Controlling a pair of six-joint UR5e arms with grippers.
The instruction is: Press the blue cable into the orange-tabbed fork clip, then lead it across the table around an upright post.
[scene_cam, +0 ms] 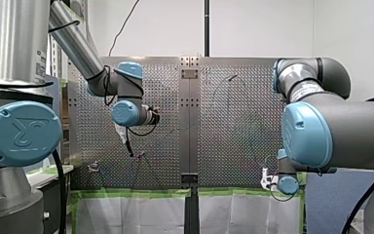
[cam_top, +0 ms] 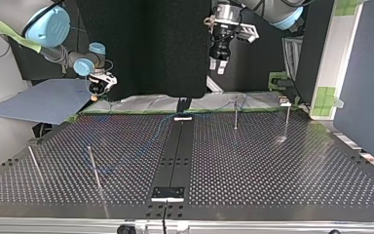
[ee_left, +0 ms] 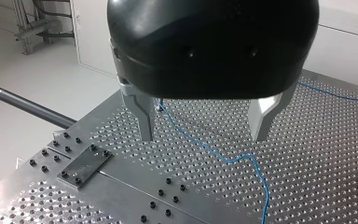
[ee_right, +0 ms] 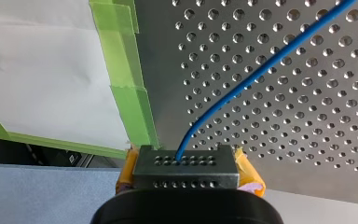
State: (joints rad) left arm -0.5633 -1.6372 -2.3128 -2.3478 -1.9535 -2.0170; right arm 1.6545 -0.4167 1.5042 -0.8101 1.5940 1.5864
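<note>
In the right wrist view the blue cable [ee_right: 261,70] comes out of a grey perforated block [ee_right: 186,173]. My right gripper [ee_right: 186,163] is shut on that block with its yellow pads [ee_right: 249,175], at the table's taped edge. The cable [ee_left: 228,161] runs on across the perforated plate and passes under my left gripper [ee_left: 204,130]. That gripper hangs above the plate, its metal fingers [ee_left: 144,121] open and empty. In the top view my left gripper [cam_top: 218,66] sits high over the far edge. A small clip [cam_top: 285,101] stands at the far right corner; its colour is unclear.
Thin upright posts stand on the plate in the top view: two at the far right [cam_top: 235,114] [cam_top: 287,122] and two at the near left [cam_top: 93,165] [cam_top: 33,163]. A dark centre strip [cam_top: 175,156] splits the table. Green tape [ee_right: 130,102] lines the edge.
</note>
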